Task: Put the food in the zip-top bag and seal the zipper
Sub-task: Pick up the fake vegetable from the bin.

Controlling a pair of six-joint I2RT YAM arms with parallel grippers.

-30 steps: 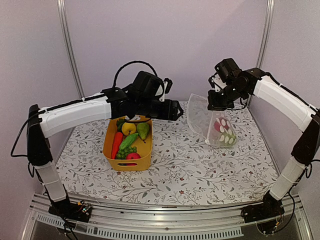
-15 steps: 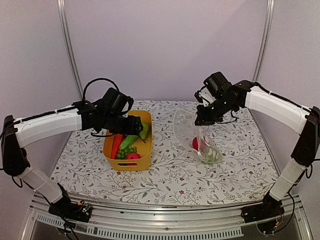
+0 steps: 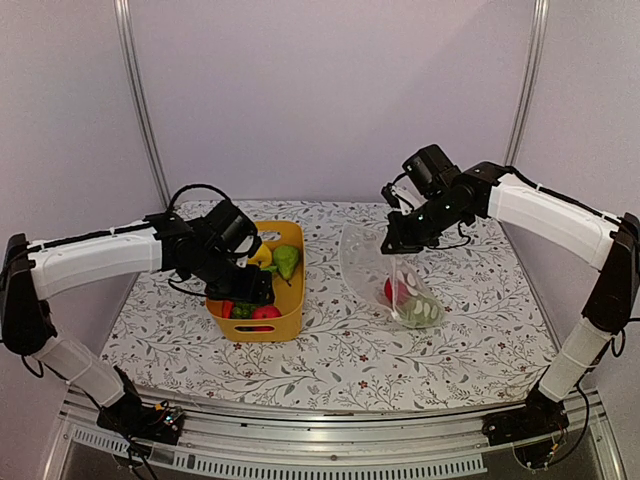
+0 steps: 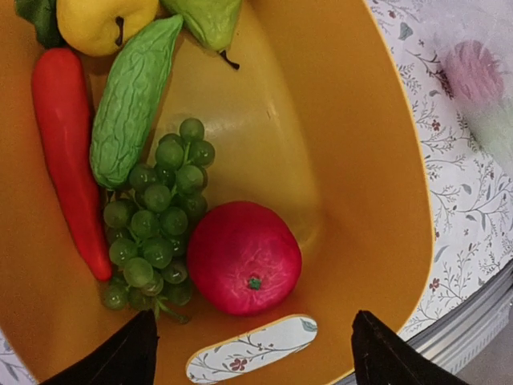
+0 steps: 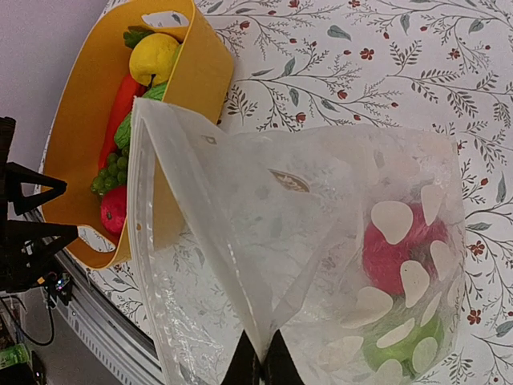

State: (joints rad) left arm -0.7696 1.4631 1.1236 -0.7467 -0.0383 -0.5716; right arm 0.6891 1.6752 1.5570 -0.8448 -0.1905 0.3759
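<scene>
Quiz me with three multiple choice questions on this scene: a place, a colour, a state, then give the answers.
1. Where are the green grapes? A in the dotted bag; B in the yellow tub; C in the right pincer.
2. What colour is the round fruit beside them? A blue; B white; C red.
3. The right pincer is: A clamped on the bag's edge; B wide open; C out of view.
Answers: B, tub walls surround them; C, plainly red; A, it pinches the plastic.
</scene>
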